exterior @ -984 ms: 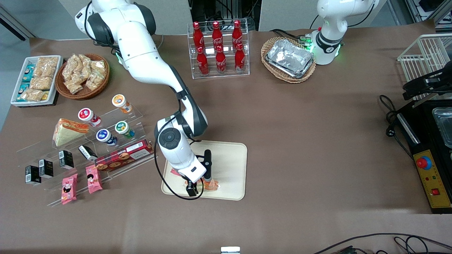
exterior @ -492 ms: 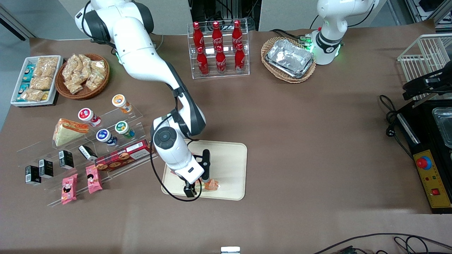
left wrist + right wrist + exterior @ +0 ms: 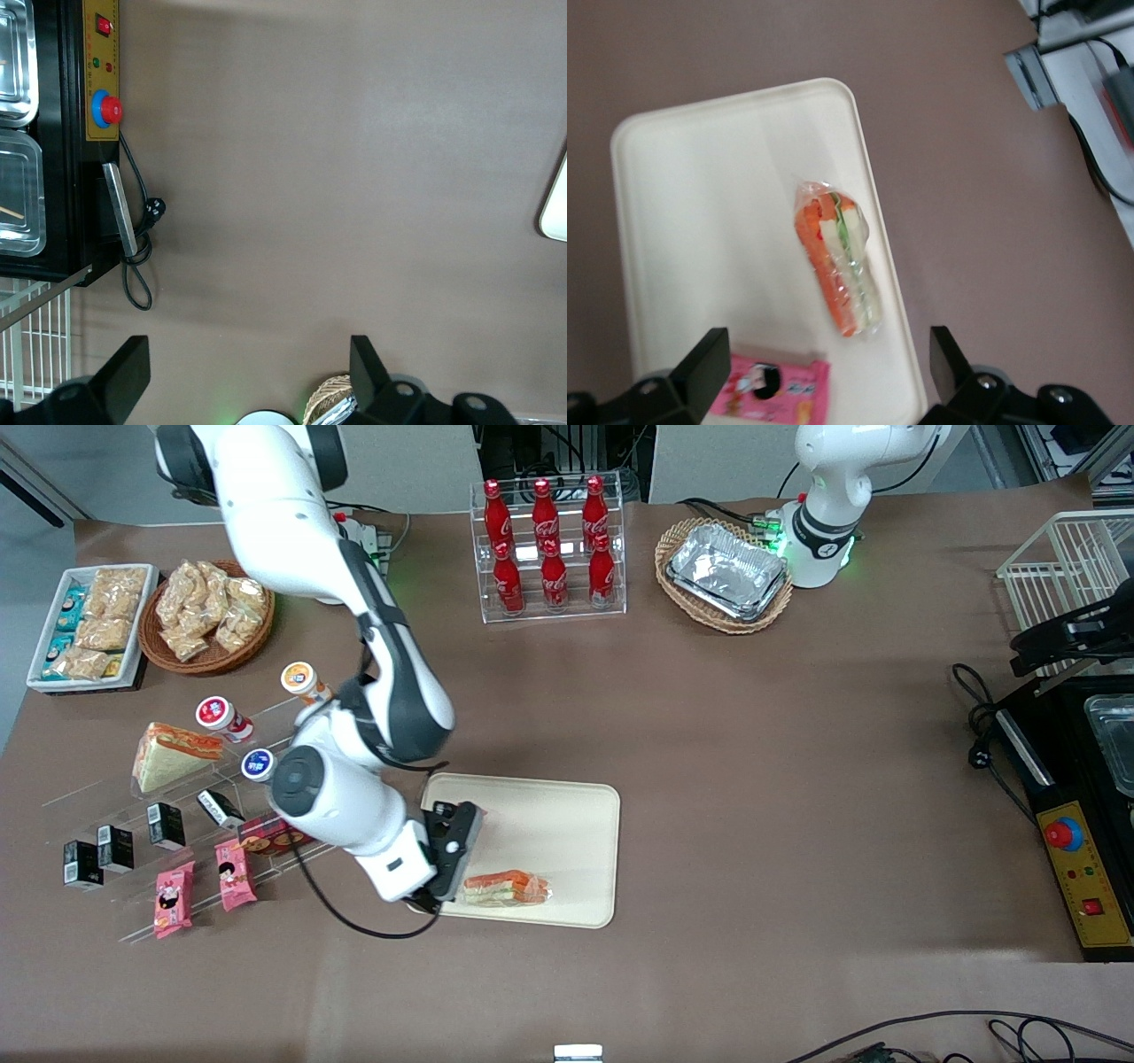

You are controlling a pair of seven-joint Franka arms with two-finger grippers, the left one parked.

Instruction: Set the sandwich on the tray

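Lying on the tray [image 3: 567, 824], the sandwich [image 3: 505, 887] sits beside the open claw [image 3: 431, 899].

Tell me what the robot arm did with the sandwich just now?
The gripper let go of the sandwich and pulled away toward the working arm's end, open at the tray's edge. The sandwich stayed lying on the tray; everything else stayed put.

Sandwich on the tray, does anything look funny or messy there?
The sandwich looks fine, lying inside the tray near its rim. The odd bit is a pink snack packet that also seems to be on the tray, at a corner. The open gripper hangs above them, touching neither.
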